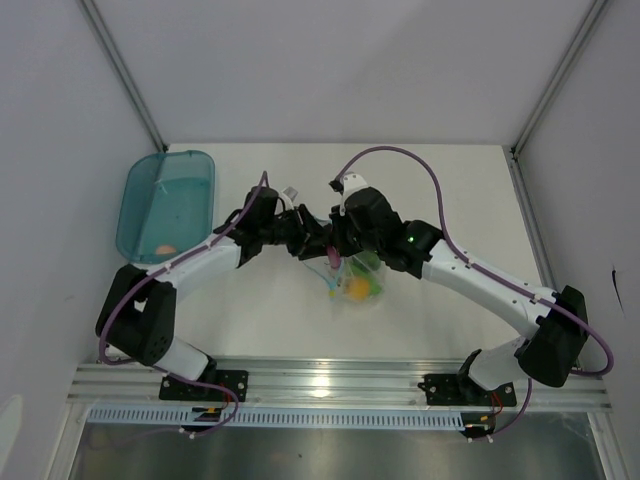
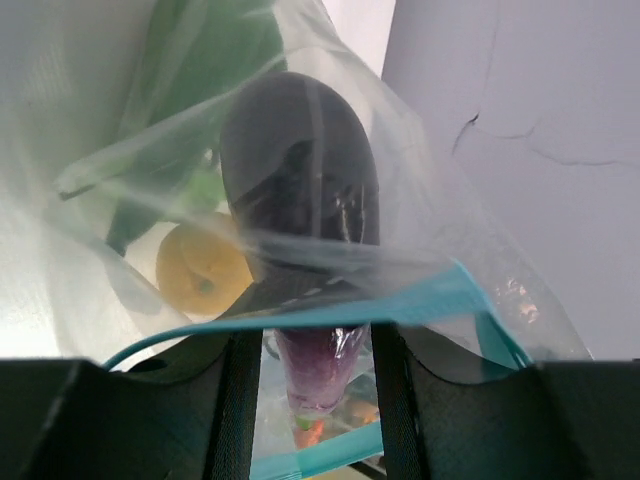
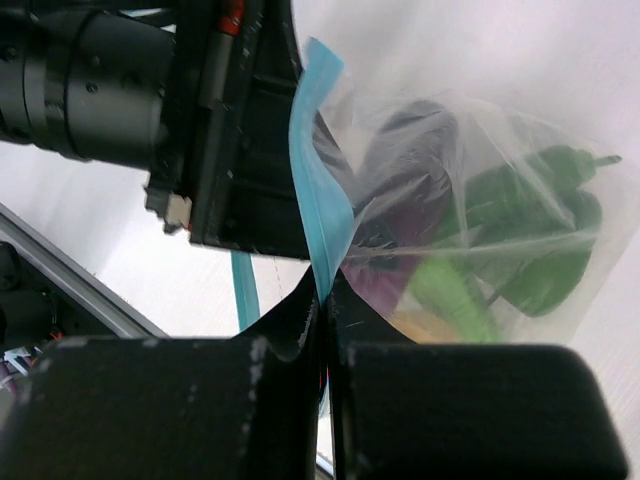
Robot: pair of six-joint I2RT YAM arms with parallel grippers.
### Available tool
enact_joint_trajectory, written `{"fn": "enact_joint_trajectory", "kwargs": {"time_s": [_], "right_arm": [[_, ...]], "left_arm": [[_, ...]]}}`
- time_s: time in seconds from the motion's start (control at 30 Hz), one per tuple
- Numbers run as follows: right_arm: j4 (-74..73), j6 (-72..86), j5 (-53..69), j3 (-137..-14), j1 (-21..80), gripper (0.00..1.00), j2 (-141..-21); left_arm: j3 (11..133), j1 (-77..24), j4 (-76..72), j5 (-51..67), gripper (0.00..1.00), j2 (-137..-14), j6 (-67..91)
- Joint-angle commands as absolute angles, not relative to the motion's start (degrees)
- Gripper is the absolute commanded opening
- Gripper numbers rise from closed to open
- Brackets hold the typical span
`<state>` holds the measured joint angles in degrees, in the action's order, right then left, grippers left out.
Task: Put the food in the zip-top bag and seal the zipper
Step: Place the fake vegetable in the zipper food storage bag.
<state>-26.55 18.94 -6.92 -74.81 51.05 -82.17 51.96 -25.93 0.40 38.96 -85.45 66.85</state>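
Near edge: ribbed aluminium rail (image 1: 330, 380) carrying both arm bases; white arm shells, black joints, purple cables looping off each.

Mid-counter (image 1: 450, 190), matte off-white: the arms meet nose to nose over the zip-top bag (image 1: 365, 290), which sits just to the near-right of where they meet.

- Left end effector (image 2: 318, 400): jaws part-way apart. A purple piece (image 2: 320, 365), blunt and wrapped in crinkled film, fills the gap; it looks clamped by fingers reaching in through the bag's open mouth, though pad contact is hard to make out.
- Right end effector (image 3: 325, 305): clenched flat on the zipper (image 3: 320, 180), a smooth light blue strip standing up out of the black fingers.
- Bag film: thin, clear, glossy, creased into slack folds; the mouth is gaping on the left-wrist side.
- Food inside: eggplant (image 2: 300, 160), dark purple, rounded, shiny; yellow fruit (image 2: 200, 268), round with a dimple, just beside and below it; green pieces (image 3: 530, 240), long, smooth and rounded, pressed against the film.

Far left: rigid translucent teal tub (image 1: 135, 200), rounded corners, a small orange lump (image 1: 165, 248) in its near end, well apart from the bag.
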Motion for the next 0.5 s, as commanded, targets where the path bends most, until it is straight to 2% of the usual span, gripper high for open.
{"fn": "enact_joint_trajectory", "kwargs": {"time_s": [0.0, 0.17, 0.2, 0.23, 0.3, 0.47], "right_arm": [[-24.43, 20.13, -6.33, -77.43, 51.59, 0.00, -80.68], [-25.83, 21.79, -5.63, -78.22, 50.45, 0.00, -80.95], [-26.19, 22.06, -5.28, -78.22, 49.58, 0.00, -80.86], [-26.28, 22.32, -5.19, -77.79, 49.14, 0.00, -80.77], [-26.19, 22.76, -4.75, -77.26, 47.91, 0.00, -80.07], [-26.28, 23.82, -2.81, -75.94, 45.36, 0.00, -78.75]], "left_arm": [[56.95, -29.35, 6.93, 33.93, 0.37, -85.78, 60.39], [54.94, -30.06, 3.79, 33.57, 0.66, -83.06, 57.84], [54.67, -30.06, 3.08, 33.49, 0.86, -81.66, 57.14], [54.76, -30.06, 3.69, 33.05, 0.91, -81.04, 56.52], [54.32, -30.06, 4.30, 32.17, 0.99, -79.46, 54.76], [53.18, -29.88, 3.17, 31.99, 0.99, -76.65, 52.82]]}}
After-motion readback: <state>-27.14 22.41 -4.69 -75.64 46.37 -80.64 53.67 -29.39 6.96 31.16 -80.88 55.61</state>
